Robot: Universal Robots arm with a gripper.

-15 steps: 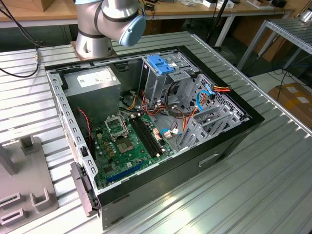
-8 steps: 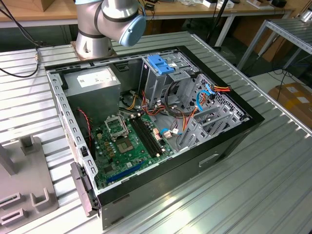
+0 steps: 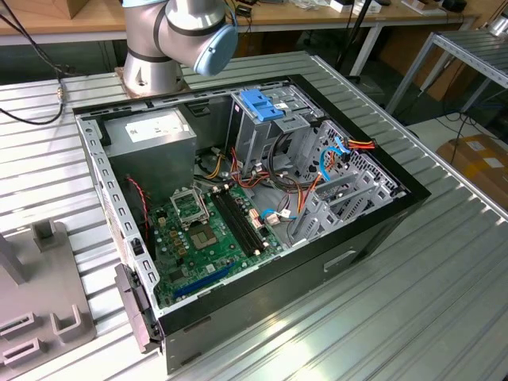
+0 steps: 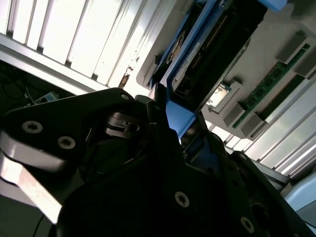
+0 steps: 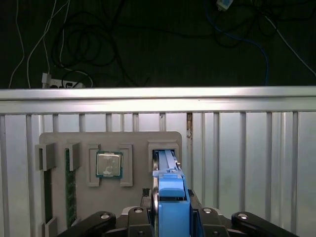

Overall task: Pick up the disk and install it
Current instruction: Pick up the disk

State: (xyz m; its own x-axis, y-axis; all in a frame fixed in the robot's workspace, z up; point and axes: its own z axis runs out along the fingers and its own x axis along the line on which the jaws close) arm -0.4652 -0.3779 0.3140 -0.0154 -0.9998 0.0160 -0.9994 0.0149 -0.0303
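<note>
In the first wrist view the disk (image 5: 170,200) stands on edge, its light-blue carrier rail facing the camera and its far end at a slot of the grey fixture tray (image 5: 133,140). My gripper (image 5: 170,219) is shut on it, with a black finger (image 5: 132,217) on each side of the rail. The second wrist view shows the disk's dark face (image 4: 212,44) and blue rail running out from the gripper (image 4: 173,143). In the exterior view the open computer case (image 3: 373,230) lies on the table, with its grey drive cage (image 3: 258,135) and blue latch (image 3: 266,103) at the back.
The fixture tray also holds a processor chip (image 5: 108,164) and a memory stick (image 5: 70,182); it lies at the exterior view's left (image 3: 40,305). The arm's base (image 3: 171,40) stands behind the case. The slatted metal table (image 5: 247,148) ends at an edge (image 5: 158,94), with floor cables (image 5: 84,54) beyond.
</note>
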